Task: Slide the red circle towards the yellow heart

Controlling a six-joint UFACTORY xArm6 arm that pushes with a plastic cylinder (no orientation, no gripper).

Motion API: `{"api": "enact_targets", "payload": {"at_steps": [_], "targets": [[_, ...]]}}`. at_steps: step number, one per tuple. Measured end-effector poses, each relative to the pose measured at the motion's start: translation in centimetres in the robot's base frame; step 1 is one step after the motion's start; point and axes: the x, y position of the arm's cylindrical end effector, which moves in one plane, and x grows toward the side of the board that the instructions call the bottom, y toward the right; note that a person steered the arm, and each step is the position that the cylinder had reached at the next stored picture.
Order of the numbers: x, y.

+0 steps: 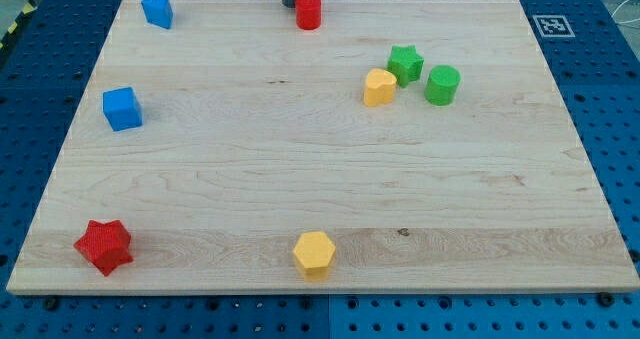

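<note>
The red circle [308, 11] stands near the top edge of the wooden board, a little left of centre. The yellow heart [379, 86] lies to its lower right, in the upper right part of the board, touching the green star [405, 63]. My rod comes down at the view's top, and my tip [292, 3] sits just left of and behind the red circle, close to or touching it.
A green circle [442, 84] stands right of the yellow heart. A blue block [157, 10] lies at top left, a blue cube [122, 108] at the left, a red star [104, 246] at bottom left, a yellow hexagon [314, 254] at bottom centre.
</note>
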Motion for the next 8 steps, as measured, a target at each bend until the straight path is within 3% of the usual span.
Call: {"api": "enact_targets", "payload": {"at_steps": [2,6,8], "targets": [[0.5,3.4],[5.3,0.2],[5.4,-3.3]]}}
